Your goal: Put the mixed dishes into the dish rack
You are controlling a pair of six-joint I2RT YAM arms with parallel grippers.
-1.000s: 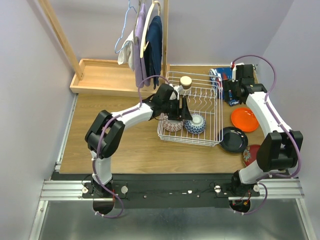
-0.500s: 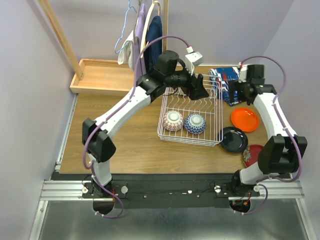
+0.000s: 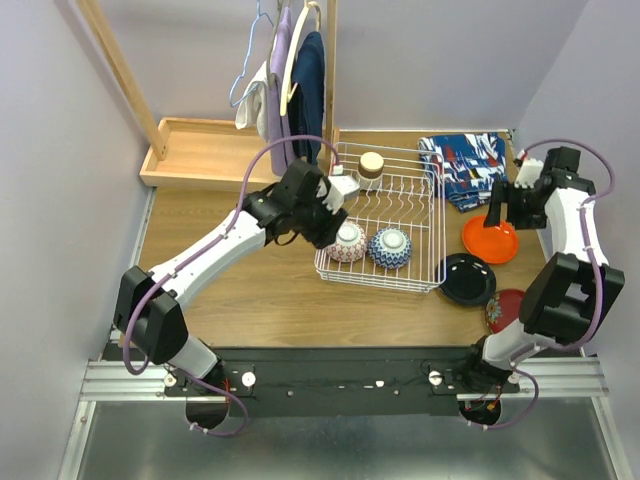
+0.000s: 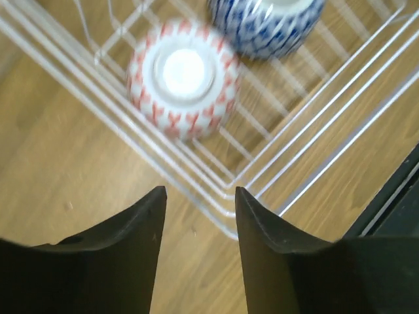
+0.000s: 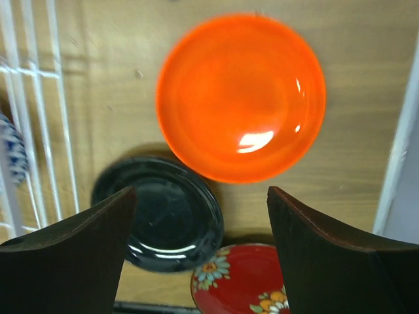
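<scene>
Dish rack (image 3: 378, 283): white wire basket, rectangular, with thin upright tines inside. It sits mid-tabletop (image 3: 250, 290), on wood grain.
In the rack, near wall: red-white patterned bowl (image 3: 348, 241) and small blue-patterned bowl (image 3: 390, 247) side by side. Both are rounded and glazed. They look bottom-up to me, each with a pale ring on top.
In the rack, far side: tan-brown cup (image 3: 372, 163), cylindrical, upright, pale on top.
Outside the rack: three flat round plates on the tabletop to its right.
Orange plate (image 3: 489, 240): glossy, plain, the farthest of the three.
Black plate (image 3: 466, 279): glossy, just beside the rack's near-right corner.
Dark red plate (image 3: 500, 310): flower print on it, nearest to the arm bases.
Left claw (image 4: 200, 196): black fingers moderately spread, nothing between them, touching nothing. It hangs over the rack's near-left corner, with the red-white bowl just ahead of the tips.
Right claw (image 5: 200, 196): spread wide and empty. It hangs above the place where the orange and black plates come close together.
Cloth (image 3: 465, 165): blue-red pattern, rumpled, at the far right behind the plates.
Wooden tray (image 3: 205, 155): shallow, raised edges, far left.
</scene>
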